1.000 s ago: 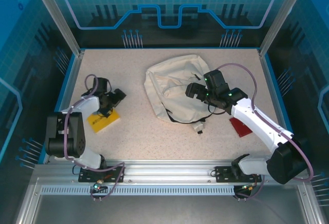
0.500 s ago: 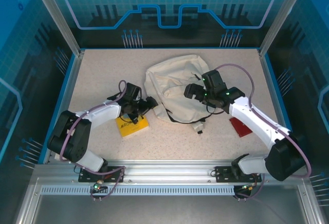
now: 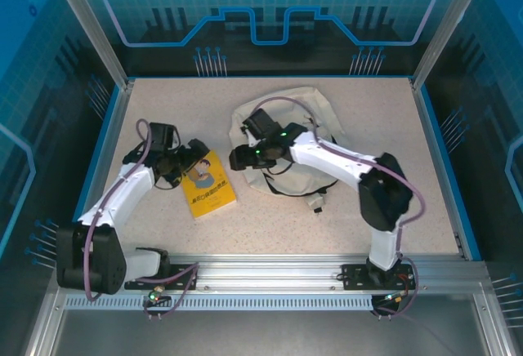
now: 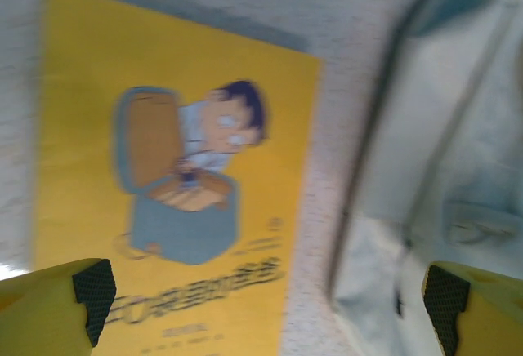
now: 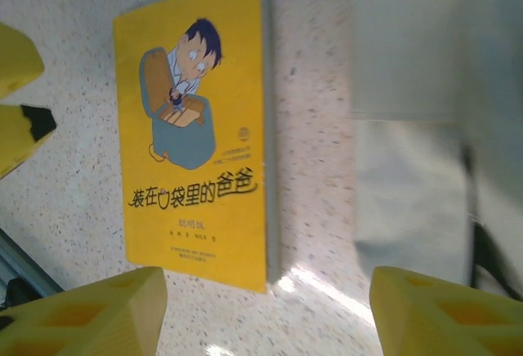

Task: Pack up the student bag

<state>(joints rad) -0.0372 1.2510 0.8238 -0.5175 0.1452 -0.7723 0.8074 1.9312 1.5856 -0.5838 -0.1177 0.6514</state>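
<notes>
L tool (image 3: 197, 151), R tool (image 3: 238, 160) released; yellow book (image 3: 210, 184) "装在口袋里的爸爸" beside student bag (image 3: 320, 104).

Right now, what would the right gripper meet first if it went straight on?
Probably the yellow book, near its long edge beside the student bag; the right gripper might land on bare table alongside instead.

Both arms have smooth white shells joined by bulky black joint housings. The left arm (image 3: 122, 197) trails a thin mauve cable (image 3: 139, 130) behind its pincer, and the right arm (image 3: 328, 153) trails a like cable (image 3: 283, 100). The left pincer (image 3: 193, 153) has a black body. Its fingers (image 4: 41, 311) are yellow, tipped with black textured pads (image 4: 94, 287). The right pincer (image 3: 237, 158) shows a small green light (image 3: 260, 150) just behind it. Its fingers (image 5: 90, 311) are yellow and blocky, with moulded hollows.
</notes>
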